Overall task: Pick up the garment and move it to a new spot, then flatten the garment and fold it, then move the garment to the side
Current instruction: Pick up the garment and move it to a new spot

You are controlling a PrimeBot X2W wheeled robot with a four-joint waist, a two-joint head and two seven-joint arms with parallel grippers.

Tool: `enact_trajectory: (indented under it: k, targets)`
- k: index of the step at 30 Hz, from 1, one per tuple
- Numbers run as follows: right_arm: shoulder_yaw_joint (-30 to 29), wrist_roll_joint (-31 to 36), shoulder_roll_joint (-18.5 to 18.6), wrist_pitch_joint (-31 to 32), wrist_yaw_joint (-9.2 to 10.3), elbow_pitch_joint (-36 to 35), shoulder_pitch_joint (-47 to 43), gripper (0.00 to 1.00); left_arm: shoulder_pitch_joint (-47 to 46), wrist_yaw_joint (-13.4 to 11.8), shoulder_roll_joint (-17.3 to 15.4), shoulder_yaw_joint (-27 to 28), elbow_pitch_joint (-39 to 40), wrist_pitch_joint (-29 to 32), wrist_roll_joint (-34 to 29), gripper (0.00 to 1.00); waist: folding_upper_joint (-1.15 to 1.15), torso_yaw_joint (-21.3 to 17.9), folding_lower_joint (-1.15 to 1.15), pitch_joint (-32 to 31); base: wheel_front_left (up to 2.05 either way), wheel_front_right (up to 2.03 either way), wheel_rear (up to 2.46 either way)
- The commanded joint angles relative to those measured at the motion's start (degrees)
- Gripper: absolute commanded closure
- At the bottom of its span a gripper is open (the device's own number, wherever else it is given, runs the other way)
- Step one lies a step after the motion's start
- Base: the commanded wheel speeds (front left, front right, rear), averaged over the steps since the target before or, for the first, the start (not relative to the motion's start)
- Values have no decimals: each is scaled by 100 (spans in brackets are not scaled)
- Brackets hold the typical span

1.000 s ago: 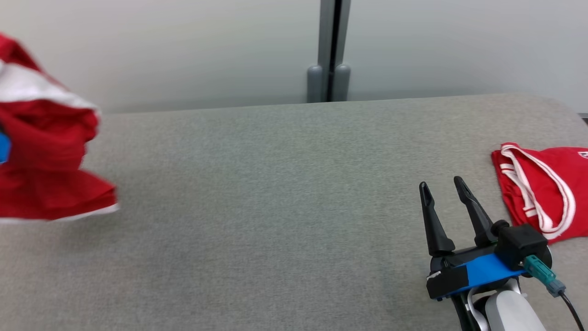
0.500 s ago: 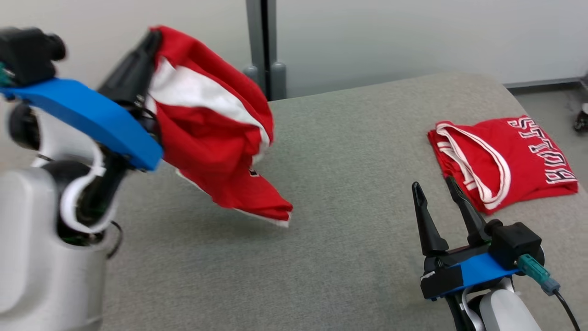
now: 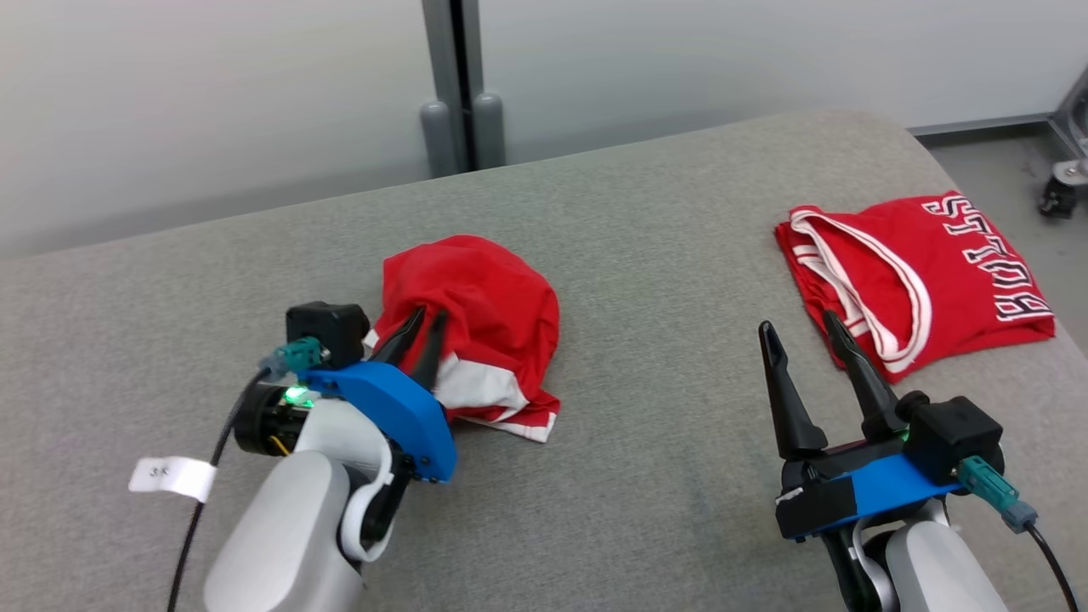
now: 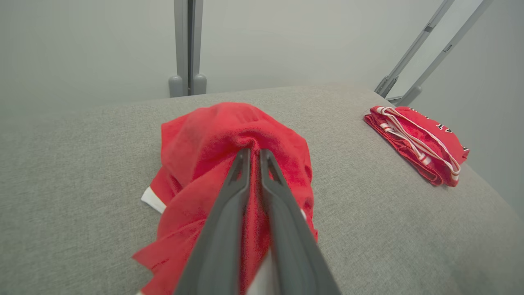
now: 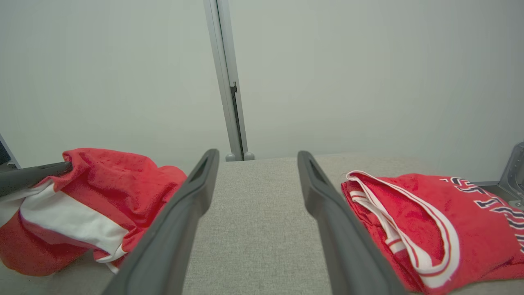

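Head view: we see the left gripper (image 3: 429, 316) low over the grey table (image 3: 646, 255), left of centre, its two dark fingers almost together with their tips pushed into the near side of the crumpled garment (image 3: 484, 297). The garment is a red heap with a white band, lying on the table near the middle, in front of the grey post (image 3: 455, 85). The right gripper (image 3: 797, 323) is at lower right with its fingers spread wide and nothing between them, tips near the front edge of the folded jersey (image 3: 960, 272). The folded jersey lies flat at the right end of the table, well apart from the garment. A white tag (image 3: 170, 478) hangs on the left arm's cable. Left wrist view: the left gripper (image 4: 254, 152) shows only a narrow slit between its fingers, with red cloth of the garment (image 4: 196, 139) caught in it at the tips and creased there. The garment spreads to both sides of the fingers and rests on the table (image 4: 82, 164); the folded jersey (image 4: 425, 139) is far off to the right. Right wrist view: the right gripper (image 5: 258, 153) is wide open and empty, with bare table (image 5: 254, 213) between its fingers. The garment (image 5: 123, 172) sits to the left with one left gripper finger (image 5: 37, 172) entering it, and the folded jersey (image 5: 462, 213) sits to the right.
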State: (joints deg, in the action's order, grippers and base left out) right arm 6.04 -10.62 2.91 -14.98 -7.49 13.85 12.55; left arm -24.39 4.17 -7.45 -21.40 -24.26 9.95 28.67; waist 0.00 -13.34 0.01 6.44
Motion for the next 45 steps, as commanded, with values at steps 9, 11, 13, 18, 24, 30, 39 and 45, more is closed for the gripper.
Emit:
enact_trajectory:
  k: [9, 11, 13, 18, 24, 30, 39, 45]
  targets:
    - [-209, 164, -1, -28, -1, -6, -120, 0, 348, 242, -37, -157, 38, -1596, -106, 0, 0, 579, -1, -135, 0, 0, 0]
    - [-224, 196, 1, -17, -1, 6, -142, 0, 468, 230, -131, -77, 120, -1920, -157, 0, 0, 680, -1, -192, 0, 0, 0]
    - [-243, 206, 4, 10, -1, 15, -191, 0, 605, 168, -200, 7, 198, -2159, -168, 0, 0, 775, -1, -253, 0, 0, 0]
    - [-306, 203, 20, 71, -1, 5, -340, 0, 996, 15, -373, 239, 412, -2431, -256, 0, 0, 959, -1, -420, 0, 0, 0]
    - [-346, 147, 36, 168, -1, -5, -534, 0, 1441, -178, -542, 590, 583, -2508, -313, 0, 0, 1042, -1, -584, 0, 0, 0]
    - [-448, 120, 31, 197, -1, -31, -706, 0, 1768, -299, -677, 882, 676, -2516, -359, 0, 0, 1029, -1, -659, 0, 0, 0]
    - [-622, 87, 12, 223, -1, -70, -948, 0, 2268, -430, -671, 1283, 965, -2518, -404, 0, 0, 979, -1, -724, 0, 0, 0]
    - [-653, 84, 3, 239, -1, -45, -965, 0, 2388, -450, -622, 1427, 1043, -2518, -406, 0, 0, 985, -1, -731, 0, 0, 0]
